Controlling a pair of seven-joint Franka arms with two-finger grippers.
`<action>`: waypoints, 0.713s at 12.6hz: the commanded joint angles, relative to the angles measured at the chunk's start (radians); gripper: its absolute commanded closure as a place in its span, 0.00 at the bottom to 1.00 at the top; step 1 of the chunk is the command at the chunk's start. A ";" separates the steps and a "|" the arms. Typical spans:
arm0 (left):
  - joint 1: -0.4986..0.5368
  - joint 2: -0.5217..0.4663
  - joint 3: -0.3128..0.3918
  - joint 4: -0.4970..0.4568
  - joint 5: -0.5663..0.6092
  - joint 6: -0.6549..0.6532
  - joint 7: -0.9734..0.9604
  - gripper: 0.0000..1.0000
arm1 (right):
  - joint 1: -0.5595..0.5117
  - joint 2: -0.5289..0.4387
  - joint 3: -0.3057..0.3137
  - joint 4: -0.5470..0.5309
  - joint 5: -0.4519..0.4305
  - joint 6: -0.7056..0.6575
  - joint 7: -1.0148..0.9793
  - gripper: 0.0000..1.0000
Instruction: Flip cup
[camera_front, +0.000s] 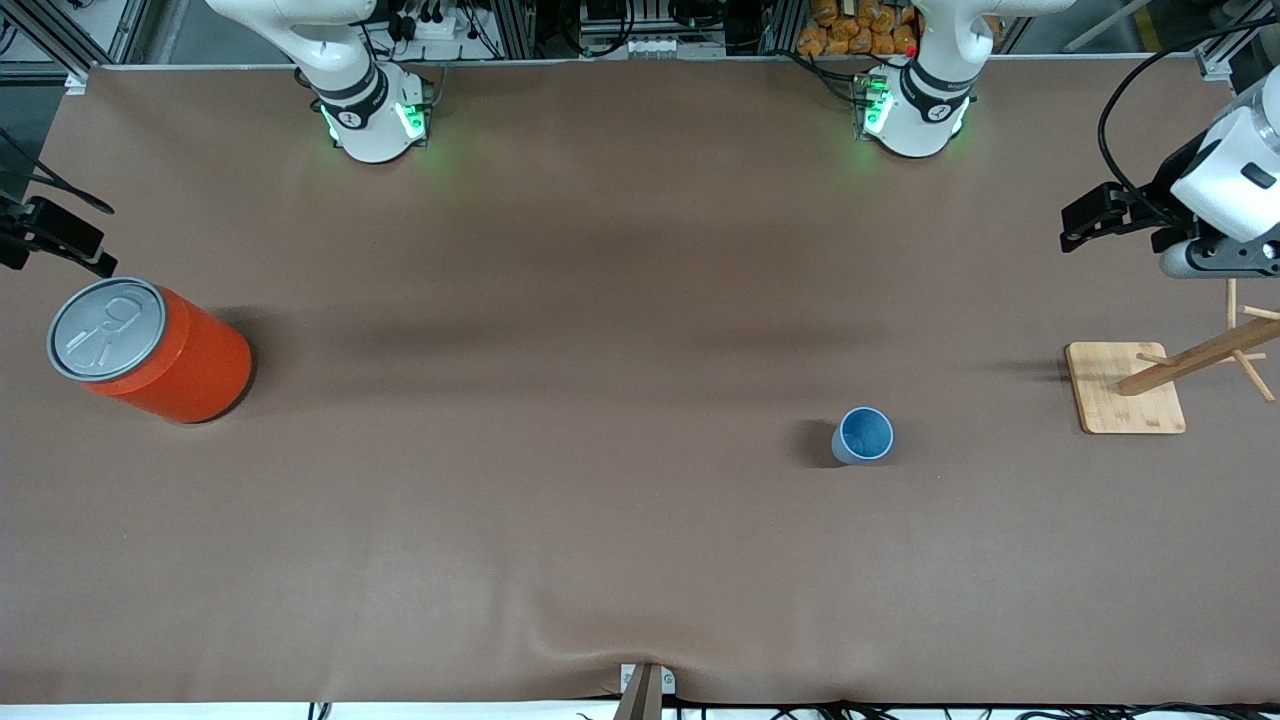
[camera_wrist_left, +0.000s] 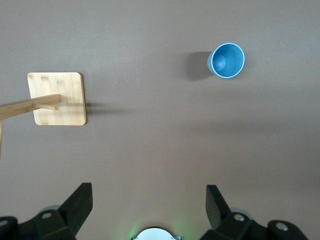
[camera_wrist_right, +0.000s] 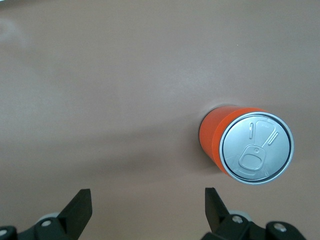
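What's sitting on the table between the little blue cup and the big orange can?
Nothing: in the front view only bare brown table stretches between the cup and the orange can.

Both arms wait, raised high above the table at its two ends. The left gripper (camera_wrist_left: 147, 207) hangs with its fingers (camera_wrist_left: 80, 202) spread wide apart, pointing downward. The right gripper (camera_wrist_right: 146, 210) hangs likewise, fingers (camera_wrist_right: 80, 205) parted and holding nothing.

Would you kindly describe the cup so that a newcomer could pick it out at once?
On the brown table, look toward the left arm's end, where a wooden rack stands. The cup stands beside it, slightly nearer the front camera, mouth up. It is small, light blue and handleless, far smaller than the orange can.
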 joint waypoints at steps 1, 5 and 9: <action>-0.003 0.007 0.006 0.018 -0.007 -0.014 -0.007 0.00 | -0.006 -0.001 0.002 0.007 0.013 -0.010 -0.014 0.00; 0.000 0.007 0.006 0.012 -0.004 0.029 0.045 0.00 | -0.006 -0.001 0.001 0.007 0.013 -0.010 -0.014 0.00; 0.003 0.016 0.006 0.011 -0.004 0.032 0.071 0.00 | -0.007 -0.001 0.001 0.007 0.013 -0.010 -0.014 0.00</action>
